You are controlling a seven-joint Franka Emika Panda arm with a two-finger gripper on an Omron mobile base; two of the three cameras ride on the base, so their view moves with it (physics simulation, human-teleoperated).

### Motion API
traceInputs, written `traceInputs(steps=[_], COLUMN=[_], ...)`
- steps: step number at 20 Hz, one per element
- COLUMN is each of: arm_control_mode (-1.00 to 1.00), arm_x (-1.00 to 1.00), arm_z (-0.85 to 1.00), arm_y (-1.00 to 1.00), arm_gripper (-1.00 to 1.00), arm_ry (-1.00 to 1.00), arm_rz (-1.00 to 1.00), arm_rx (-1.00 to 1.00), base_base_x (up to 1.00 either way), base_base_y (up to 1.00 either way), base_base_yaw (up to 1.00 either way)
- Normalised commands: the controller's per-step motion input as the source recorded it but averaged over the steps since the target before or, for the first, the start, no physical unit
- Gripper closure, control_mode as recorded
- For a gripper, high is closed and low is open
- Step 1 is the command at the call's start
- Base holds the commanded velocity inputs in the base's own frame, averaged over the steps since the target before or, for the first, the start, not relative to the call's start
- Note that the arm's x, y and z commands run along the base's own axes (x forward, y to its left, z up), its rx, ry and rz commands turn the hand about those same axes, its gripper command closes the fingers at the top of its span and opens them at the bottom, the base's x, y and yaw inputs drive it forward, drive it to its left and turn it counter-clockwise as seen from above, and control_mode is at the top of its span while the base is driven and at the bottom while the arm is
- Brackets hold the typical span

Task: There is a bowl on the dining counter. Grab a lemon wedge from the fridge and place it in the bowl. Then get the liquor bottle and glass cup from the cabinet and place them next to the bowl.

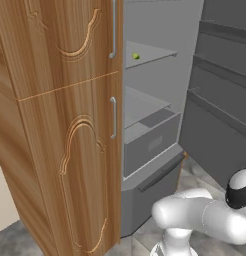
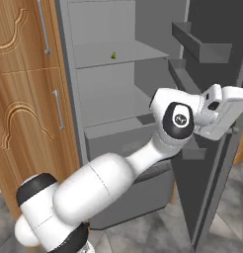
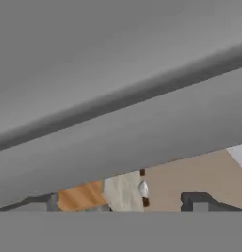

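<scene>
Fridge (image 1: 160, 30) standing open, door (image 2: 212, 29) swung wide to the right. Lemon wedge (image 2: 113, 55) resting alone on the upper shelf (image 2: 138, 52), near the middle of its width and toward its front edge; seen as a small green-yellow speck (image 1: 136, 56) from the left base camera too. Nothing held.

Gripper (image 2: 237, 116) parked far right, pressed up close against the inner face of the open door, well apart from the wedge and lower than its shelf. Fingers hidden behind the hand in the right base view, tips barely visible at the bottom of the hand view; judged to be spread wide, not clamped on anything.

Risks from here: scraping or catching on the door bins (image 2: 200, 44) while swinging back left, given the tight spot. Clipping the front lip of the upper shelf when rising toward the wedge. Nudging so small a wedge farther back, or off the shelf, with a poorly centred approach. Elbow (image 2: 178, 118) brushing the lower drawer (image 2: 123, 143) on a deep reach.
</scene>
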Motion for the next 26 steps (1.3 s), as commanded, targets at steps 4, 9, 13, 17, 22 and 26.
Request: traceInputs(steps=[4, 9, 13, 17, 22, 26], arm_control_mode=[-1.0, -1.0, -1.0, -1.0, -1.0, -1.0], arm_x=[-1.0, -1.0, -0.74, -0.39, -0.13, 0.0], arm_z=[0.52, 0.37, 0.16, 0.0, 0.07, 0.3], arm_y=[0.5, 0.98, 1.0, 1.0, 1.0, 1.0], arm_gripper=[-1.0, -1.0, -1.0, -1.0, -1.0, -1.0], arm_ry=[-0.32, -0.27, -0.09, -0.04, -0.04, 0.0], arm_rz=[0.0, 0.01, 0.04, 0.11, 0.11, 0.1], arm_rx=[0.04, 0.0, 0.0, 0.06, 0.12, 0.17], base_base_x=[0.0, 0.0, 0.0, 0.0, 0.0, 0.0], base_base_y=[0.0, 0.0, 0.0, 0.0, 0.0, 0.0], base_base_yaw=[0.0, 0.0, 0.0, 0.0, 0.0, 0.0])
